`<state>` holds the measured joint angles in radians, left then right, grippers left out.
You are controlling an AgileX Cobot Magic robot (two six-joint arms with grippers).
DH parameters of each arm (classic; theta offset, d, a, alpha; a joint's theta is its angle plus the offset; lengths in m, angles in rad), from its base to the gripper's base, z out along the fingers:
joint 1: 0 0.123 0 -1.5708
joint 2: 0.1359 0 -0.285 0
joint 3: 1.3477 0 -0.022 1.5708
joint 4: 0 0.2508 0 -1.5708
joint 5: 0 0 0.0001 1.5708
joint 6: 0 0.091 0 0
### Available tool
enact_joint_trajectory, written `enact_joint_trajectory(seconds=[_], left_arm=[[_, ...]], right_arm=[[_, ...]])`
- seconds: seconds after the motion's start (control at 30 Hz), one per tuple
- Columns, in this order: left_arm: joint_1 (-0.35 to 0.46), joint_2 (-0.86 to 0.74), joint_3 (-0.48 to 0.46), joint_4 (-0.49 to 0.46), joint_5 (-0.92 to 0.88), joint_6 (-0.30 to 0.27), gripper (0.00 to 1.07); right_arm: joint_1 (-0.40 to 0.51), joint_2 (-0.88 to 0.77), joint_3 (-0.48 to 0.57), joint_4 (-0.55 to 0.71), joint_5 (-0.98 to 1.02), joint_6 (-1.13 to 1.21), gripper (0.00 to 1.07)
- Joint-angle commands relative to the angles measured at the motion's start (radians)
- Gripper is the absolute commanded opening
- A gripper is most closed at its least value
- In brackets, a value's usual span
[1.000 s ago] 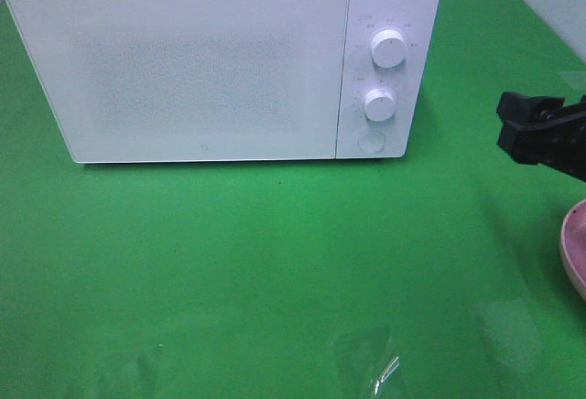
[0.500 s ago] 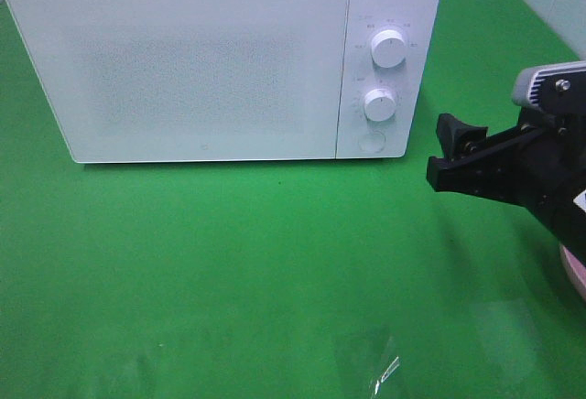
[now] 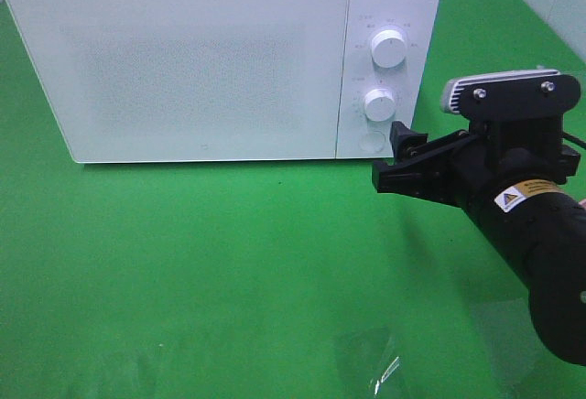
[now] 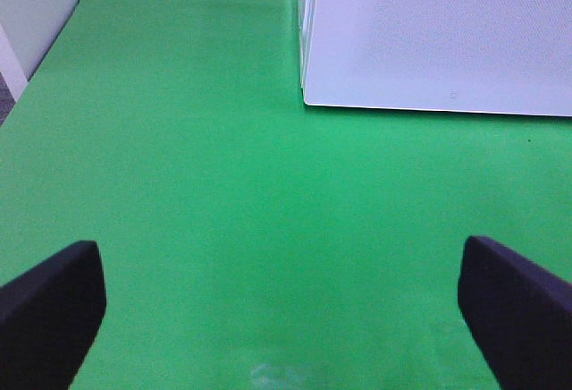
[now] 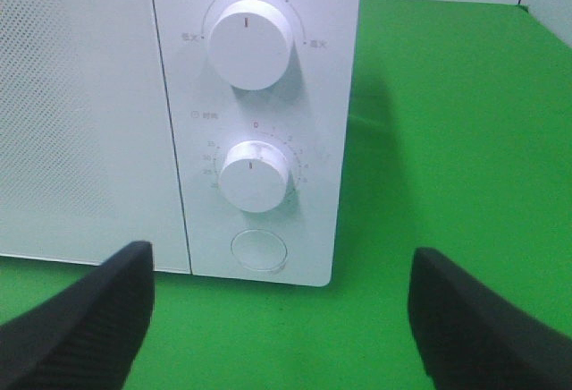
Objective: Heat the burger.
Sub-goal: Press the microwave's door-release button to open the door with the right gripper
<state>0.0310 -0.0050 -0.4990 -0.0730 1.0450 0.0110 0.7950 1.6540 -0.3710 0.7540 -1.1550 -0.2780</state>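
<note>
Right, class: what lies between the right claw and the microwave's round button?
Only a bare strip of green cloth, seen in the right wrist view; the open right claw faces the round button across it.

Microwave: white, upright, door shut. It stands directly ahead of the right gripper, near it, with no contact seen. The control panel faces the gripper. The upper dial and lower dial have vertical pointer marks. The round button sits lowest, nearest the fingertips.
</note>
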Motion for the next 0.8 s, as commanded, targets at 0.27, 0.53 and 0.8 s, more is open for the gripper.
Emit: enact_joint_trajectory(seconds=[0.27,0.53,0.8], left_arm=[[-0.006,-0.02,0.003,0.0,-0.01,-0.002,1.0],[-0.006,-0.02,0.003,0.0,-0.01,-0.002,1.0],[-0.006,-0.02,0.003,0.0,-0.01,-0.002,1.0]], right_arm=[[0.001,0.063,-0.042,-0.007,-0.002,0.346,0.67],[0.001,0.063,-0.042,-0.008,0.015,0.81,0.49],[0.001,0.063,-0.042,-0.008,0.035,1.282,0.15]])
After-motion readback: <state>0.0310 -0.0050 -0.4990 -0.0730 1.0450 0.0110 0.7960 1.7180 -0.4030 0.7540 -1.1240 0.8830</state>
